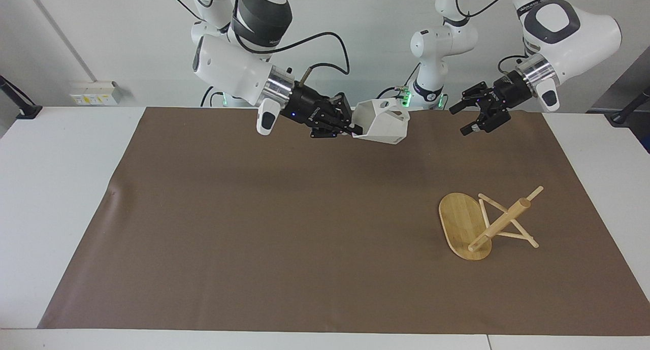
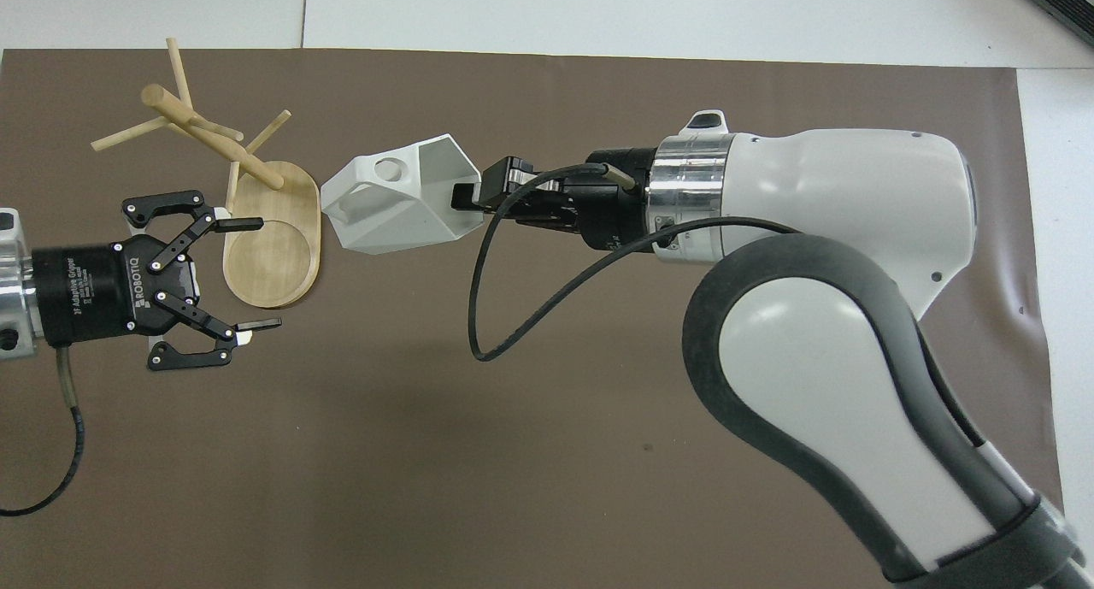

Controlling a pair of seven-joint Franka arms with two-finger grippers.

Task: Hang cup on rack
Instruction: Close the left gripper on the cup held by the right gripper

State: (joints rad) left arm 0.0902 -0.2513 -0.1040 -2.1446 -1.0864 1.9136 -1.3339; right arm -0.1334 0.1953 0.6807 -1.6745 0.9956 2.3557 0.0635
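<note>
— right gripper (image 1: 352, 130) first: what does it hold?
— clamped on the rim of the cup (image 1: 383, 122), a white faceted mug carried on its side in the air at the upper middle of the facing view, handle turned away from the fingers.
— and the rack (image 1: 482, 223)?
— standing on the brown mat (image 1: 254, 228), lower right of that view, oval base flat, pole upright, pegs slanting.
— left gripper (image 1: 466, 119)?
— upper right there, fingers spread wide, holding nothing, in the air.
</note>
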